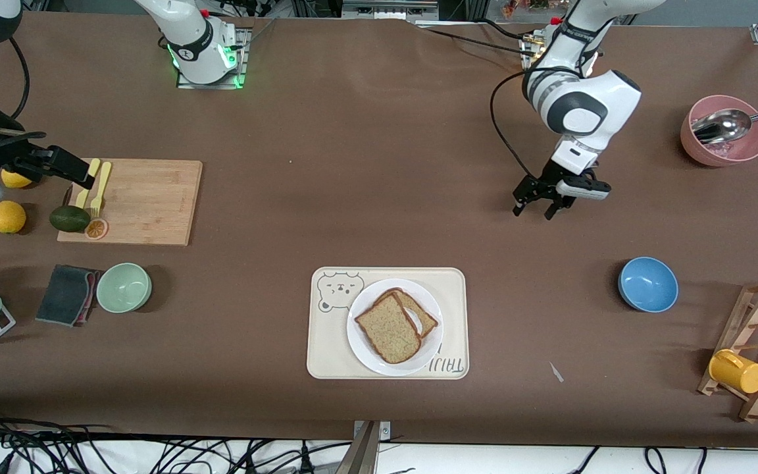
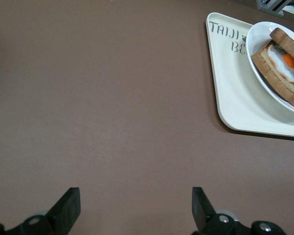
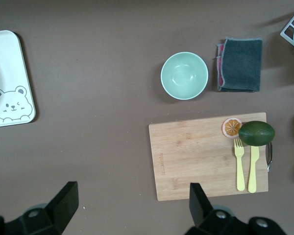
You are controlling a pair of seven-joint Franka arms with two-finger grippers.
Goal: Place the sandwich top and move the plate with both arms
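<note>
Already the sandwich top (image 1: 389, 328) rests askew over the egg slice (image 2: 283, 66) on the plate (image 1: 360, 342); the plate is on the tray. Left gripper (image 1: 538, 205) and right gripper (image 1: 76, 172) hang open, empty.

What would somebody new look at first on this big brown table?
Probably the sandwich top lying askew over an egg-topped slice on the plate, which sits on a bear-printed tray near the front camera's edge. Next, the left gripper hanging open over bare table, farther from the camera than the blue bowl. The right gripper is open over the cutting board.
</note>
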